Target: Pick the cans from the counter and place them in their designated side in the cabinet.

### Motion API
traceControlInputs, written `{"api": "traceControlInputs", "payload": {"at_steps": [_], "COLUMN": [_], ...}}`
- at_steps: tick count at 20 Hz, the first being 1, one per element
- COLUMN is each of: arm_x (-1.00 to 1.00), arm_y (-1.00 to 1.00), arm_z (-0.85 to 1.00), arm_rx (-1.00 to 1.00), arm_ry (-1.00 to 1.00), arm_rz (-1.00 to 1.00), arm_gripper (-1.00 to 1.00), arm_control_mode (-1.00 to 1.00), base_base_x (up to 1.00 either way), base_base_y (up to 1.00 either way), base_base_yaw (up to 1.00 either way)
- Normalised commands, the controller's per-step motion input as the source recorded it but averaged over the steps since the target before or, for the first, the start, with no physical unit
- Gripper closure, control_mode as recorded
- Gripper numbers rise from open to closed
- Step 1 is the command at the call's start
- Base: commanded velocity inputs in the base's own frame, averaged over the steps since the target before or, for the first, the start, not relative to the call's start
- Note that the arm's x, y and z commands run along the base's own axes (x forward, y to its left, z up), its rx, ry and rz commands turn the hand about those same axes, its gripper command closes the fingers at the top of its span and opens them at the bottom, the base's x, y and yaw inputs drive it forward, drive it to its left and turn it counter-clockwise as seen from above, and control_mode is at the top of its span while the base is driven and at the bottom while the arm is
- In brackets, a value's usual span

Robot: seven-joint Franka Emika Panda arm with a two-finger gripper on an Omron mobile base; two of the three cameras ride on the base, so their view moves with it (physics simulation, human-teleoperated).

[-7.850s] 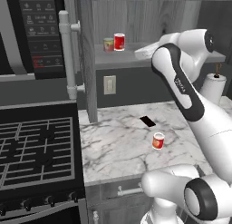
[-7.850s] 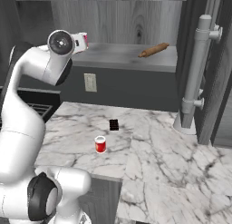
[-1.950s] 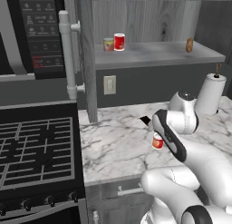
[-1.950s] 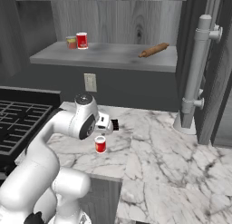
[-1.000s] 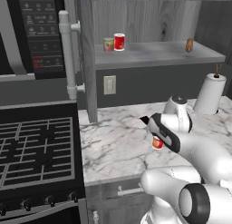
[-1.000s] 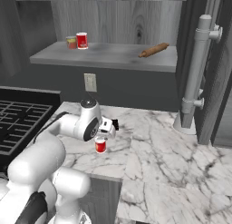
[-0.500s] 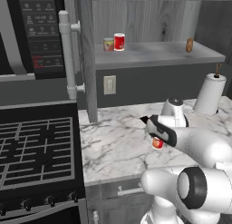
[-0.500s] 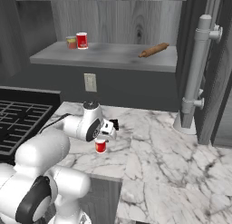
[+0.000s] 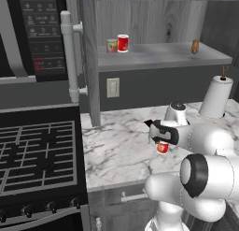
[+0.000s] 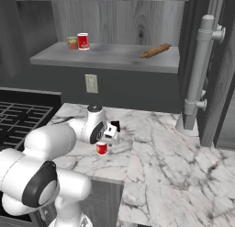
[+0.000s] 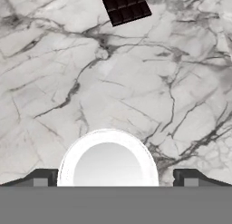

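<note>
An orange-red can with a pale label stands on the white marble counter. My gripper hangs just above it, pointing down. In the hand view the can's white top lies between my gripper's dark fingertips, which stand open with a gap on each side. A plain red can stands on the cabinet's grey shelf, near the upright wood panel.
A yellowish-tan can stands beside the red one. A brown rolling pin lies at the shelf's other end. A dark chocolate bar sits on the counter beyond the can. A paper towel roll stands far right, the stovetop left.
The hand has sunk lower over the counter can and the arm has folded down closer to the counter. The cans have not moved.
</note>
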Motion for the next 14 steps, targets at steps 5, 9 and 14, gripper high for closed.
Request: {"api": "traceControlInputs", "payload": {"at_steps": [5,9,14], "arm_x": [0.13,0.06,-0.01], "arm_y": [-0.01,0.00,0.00], "arm_z": [-0.21,-0.11,-0.02], "arm_rx": [0.00,0.00,0.04], "arm_ry": [0.03,0.03,0.00], "arm_rz": [-0.01,0.00,0.00], "arm_gripper": [1.00,1.00,1.00], "arm_control_mode": [-1.00,-1.00,-1.00], "base_base_x": [0.00,0.00,0.00], "base_base_y": [0.00,0.00,0.00], "base_base_yaw": [0.00,0.00,0.00]}}
